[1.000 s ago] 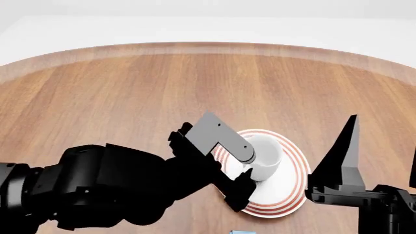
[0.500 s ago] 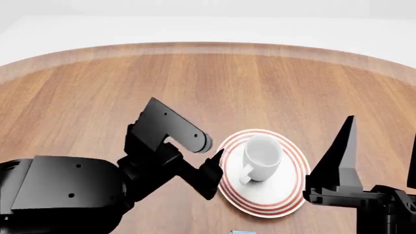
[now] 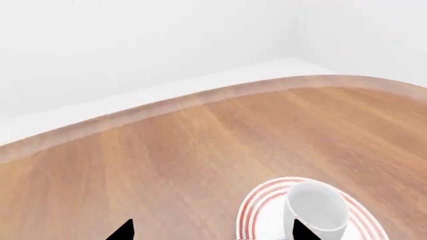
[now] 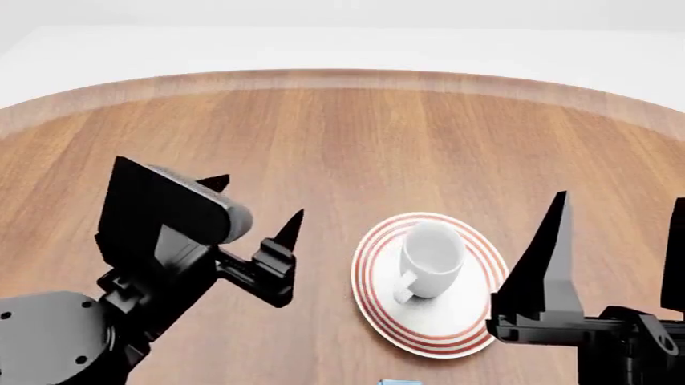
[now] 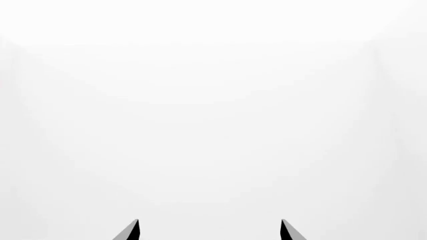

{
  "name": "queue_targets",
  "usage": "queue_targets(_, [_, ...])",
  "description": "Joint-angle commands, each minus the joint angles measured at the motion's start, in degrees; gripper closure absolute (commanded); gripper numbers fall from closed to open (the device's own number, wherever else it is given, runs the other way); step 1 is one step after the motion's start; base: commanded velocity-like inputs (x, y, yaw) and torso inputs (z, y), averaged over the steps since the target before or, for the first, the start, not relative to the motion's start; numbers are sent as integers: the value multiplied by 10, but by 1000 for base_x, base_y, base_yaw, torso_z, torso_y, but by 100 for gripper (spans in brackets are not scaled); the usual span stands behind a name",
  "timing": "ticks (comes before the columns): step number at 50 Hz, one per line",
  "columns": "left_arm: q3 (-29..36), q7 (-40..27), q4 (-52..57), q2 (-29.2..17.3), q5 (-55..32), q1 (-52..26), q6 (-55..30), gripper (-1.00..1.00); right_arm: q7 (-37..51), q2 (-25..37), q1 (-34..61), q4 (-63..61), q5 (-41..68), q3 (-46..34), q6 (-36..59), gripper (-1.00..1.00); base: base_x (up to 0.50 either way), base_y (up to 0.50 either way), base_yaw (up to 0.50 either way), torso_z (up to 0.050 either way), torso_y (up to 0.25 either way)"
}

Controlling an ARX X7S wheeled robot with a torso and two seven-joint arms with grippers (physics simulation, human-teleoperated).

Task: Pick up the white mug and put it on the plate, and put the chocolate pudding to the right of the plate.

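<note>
The white mug (image 4: pixel 431 258) stands upright on the plate (image 4: pixel 364 277), handle toward me. My left gripper (image 4: pixel 257 199) is open, empty, and well left of the plate over bare table. In the left wrist view the plate (image 3: pixel 250 212) and mug (image 3: pixel 317 207) lie near one fingertip of the open gripper (image 3: pixel 213 232). My right gripper (image 4: pixel 618 210) stands open and empty to the right of the plate, fingers pointing up. The right wrist view shows only white beyond its gripper (image 5: pixel 209 230). A light blue sliver at the head view's bottom edge is the chocolate pudding (image 4: pixel 399 382), mostly cut off.
The round wooden table (image 4: pixel 342 136) stretches away from the plate, with a pale raised edge (image 4: pixel 342 76) at the back and white floor beyond. No other objects show on the wood.
My left gripper has come off the white mug and pulled back to the left, leaving it standing on the plate. The right gripper shifted slightly left.
</note>
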Motion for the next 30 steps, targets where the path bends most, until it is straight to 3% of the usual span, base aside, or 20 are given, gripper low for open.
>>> queue_targets(1, [-36, -40, 35, -39, 74, 19, 43, -100, -14, -9, 0, -17, -16, 2, 13, -100, 0, 0, 0, 0, 0])
queue_targets(7, [-43, -112, 39, -44, 124, 17, 35, -100, -13, -8, 2, -23, -15, -1, 17, -100, 0, 0, 0, 0, 0])
queue_targets(21, [-41, -124, 34, -47, 141, 25, 31, -100, -13, -7, 1, -55, -21, -20, 39, -100, 0, 0, 0, 0, 0])
queue_targets(30, [-42, -127, 39, -48, 144, 24, 28, -100, -3, -18, 5, -110, -50, -62, 117, -100, 0, 0, 0, 0, 0])
